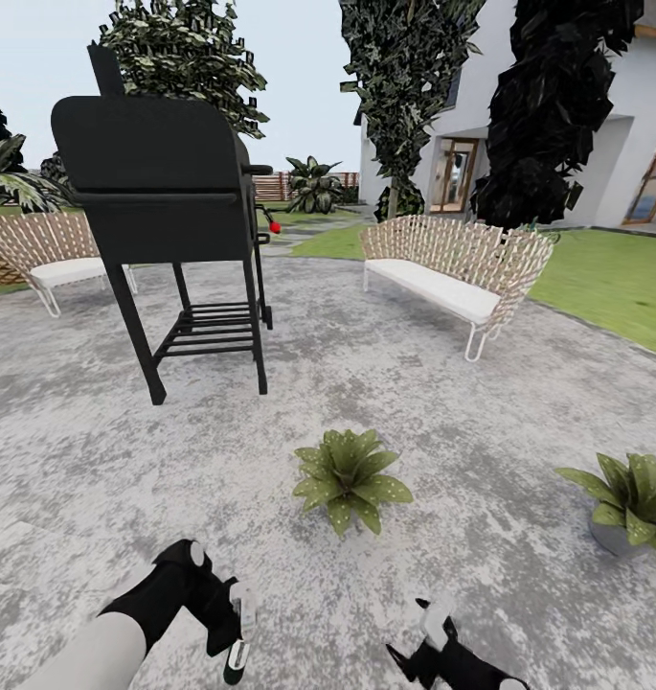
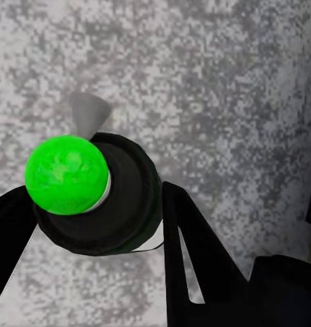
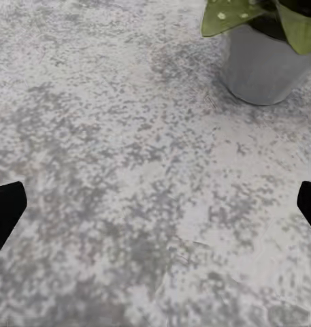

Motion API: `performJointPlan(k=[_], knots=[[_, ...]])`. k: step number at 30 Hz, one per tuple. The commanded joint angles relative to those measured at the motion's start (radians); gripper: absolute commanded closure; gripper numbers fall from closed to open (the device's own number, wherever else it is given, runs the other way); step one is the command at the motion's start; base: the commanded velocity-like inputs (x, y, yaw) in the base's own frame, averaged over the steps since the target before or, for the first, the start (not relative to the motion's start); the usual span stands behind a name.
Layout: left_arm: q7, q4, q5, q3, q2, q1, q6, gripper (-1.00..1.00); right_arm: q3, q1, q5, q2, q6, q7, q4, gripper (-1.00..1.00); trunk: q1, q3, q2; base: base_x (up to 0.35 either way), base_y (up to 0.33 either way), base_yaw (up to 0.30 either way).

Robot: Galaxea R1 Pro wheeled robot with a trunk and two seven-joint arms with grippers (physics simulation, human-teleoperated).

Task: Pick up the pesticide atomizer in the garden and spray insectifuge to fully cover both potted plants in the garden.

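Presently, taken from the black grill [image 1: 165, 182] as landmark, stock ran as follows. Left gripper [image 1: 234, 628]: low in front of the grill, fingers clamped on the pesticide atomizer [image 2: 94, 194], a dark bottle seen end-on with a green cap. Potted plant [image 1: 351, 477]: on the stone patio [image 1: 462, 402] in front and right of the grill. Right gripper [image 3: 155, 204]: further right, fingers spread wide over bare stone. Second potted plant [image 1: 634, 503]: farthest right, grey pot [image 3: 264, 68] just beyond that gripper. Wicker sofa [image 1: 452, 273]: right of the grill.
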Motion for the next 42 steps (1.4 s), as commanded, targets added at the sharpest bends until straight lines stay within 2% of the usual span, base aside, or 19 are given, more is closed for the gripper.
performJointPlan(k=[1, 5, 9, 10, 15, 17, 19, 22, 26, 35, 42], knots=[[0.0, 0.0, 0.002, -0.005, 0.001, 0.0, 0.007, 1.0, 0.001, 0.0, 0.003, 0.0, 0.01, 0.071, -0.035, -1.0, 0.0, -0.001, 0.0, -0.001, 0.0, 0.0], [0.038, 0.002, 0.0, -0.009, -0.005, 0.0, 0.004, 1.0, 0.002, 0.0, 0.003, 0.002, 0.137, 0.278, -0.186, -1.0, 0.0, -0.001, 0.0, 0.0, 0.0, 0.0], [0.051, 0.003, -0.006, -0.013, -0.007, 0.0, 0.003, 1.0, 0.003, 0.0, 0.003, 0.009, 0.169, 0.373, -0.245, -1.0, 0.0, -0.001, 0.0, 0.0, 0.0, 0.0], [0.054, 0.006, -0.005, -0.014, -0.008, 0.001, 0.002, 1.0, 0.003, 0.0, 0.002, 0.011, 0.173, 0.383, -0.261, 1.0, 0.0, -0.001, 0.0, 0.0, 0.0, 0.0], [0.056, 0.03, -0.001, -0.016, -0.016, 0.001, -0.003, 1.0, 0.005, -0.002, 0.001, 0.024, 0.194, 0.427, -0.303, 1.0, 0.0, -0.001, 0.0, 0.0, 0.0, 0.0], [0.056, 0.031, -0.004, -0.017, -0.033, 0.001, -0.012, 1.0, 0.005, -0.002, 0.002, 0.048, 0.231, 0.49, -0.333, 1.0, 0.0, -0.001, 0.0, 0.0, 0.0, 0.0], [0.056, 0.032, -0.006, -0.017, -0.049, 0.002, -0.053, 1.0, 0.008, -0.002, 0.002, 0.076, 0.254, 0.517, -0.349, 1.0, 0.0, -0.001, 0.0, 0.0, 0.0, 0.0], [0.056, 0.032, -0.008, -0.017, -0.075, 0.002, -0.079, 1.0, 0.052, -0.002, 0.002, 0.095, 0.263, 0.526, -0.355, 1.0, 0.0, -0.001, 0.0, 0.0, 0.0, 0.0], [0.056, 0.032, -0.007, -0.018, -0.089, 0.002, -0.087, 1.0, 0.087, -0.002, 0.001, 0.106, 0.265, 0.526, -0.357, 1.0, 0.0, -0.001, 0.0, 0.0, 0.0, 0.0], [0.046, 0.048, -0.006, -0.02, -0.129, 0.002, -0.153, 1.0, 0.09, -0.002, 0.005, 0.109, 0.265, 0.523, -0.356, 1.0, 0.0, -0.001, 0.0, 0.0, 0.0, 0.0], [0.041, 0.059, -0.005, -0.039, -0.153, 0.002, -0.164, 1.0, 0.089, -0.002, 0.005, 0.103, 0.265, 0.519, -0.355, 1.0, 0.0, -0.001, 0.0, 0.0, 0.0, 0.0]])
